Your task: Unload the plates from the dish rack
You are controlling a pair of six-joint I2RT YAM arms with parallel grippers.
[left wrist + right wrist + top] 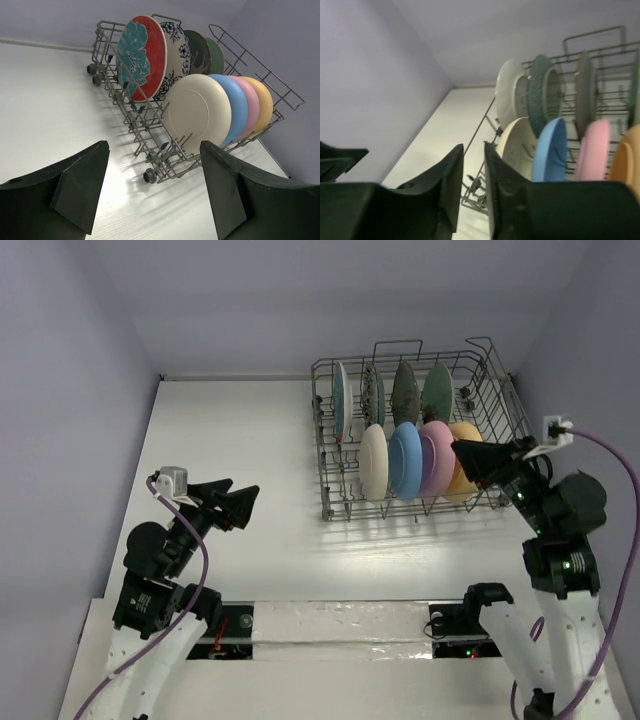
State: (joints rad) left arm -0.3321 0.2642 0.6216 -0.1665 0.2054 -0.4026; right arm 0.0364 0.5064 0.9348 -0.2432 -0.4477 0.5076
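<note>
**Figure. Overhead and wrist views of the plate-unloading task, before any plate has left the rack.**

The dish rack (400, 515) sits on the far right part of the white table (230, 430). All eight plates stand on edge between its tines.

- **Far row, left to right:** teal plate (340, 400), blue-white floral plate (372, 392), mottled grey-brown plate (405, 390), mint green plate (437, 390).
- **Near row, left to right:** cream plate (374, 462), sky blue plate (405, 460), pink plate (437, 452), orange-yellow plate (464, 430).

The left gripper (238, 502) hangs over bare table, well to the left of the rack. Its jaws are spread wide with nothing between them, and its wrist camera faces the rack's left side.

The right gripper (468, 455) is at the near right end of the rack, where the overhead view shows it overlapping the orange-yellow plate. Its wrist view shows the fingers drawn almost together, leaving only a narrow slit that holds nothing. Whether it touches the plate or the wire cannot be told.

**Progress.** No plate lies outside the rack, so none of the unloading appears done and all eight plates are left to remove. The right arm is at the right end of the near row, though its jaws would first have to widen to take a rim
</note>
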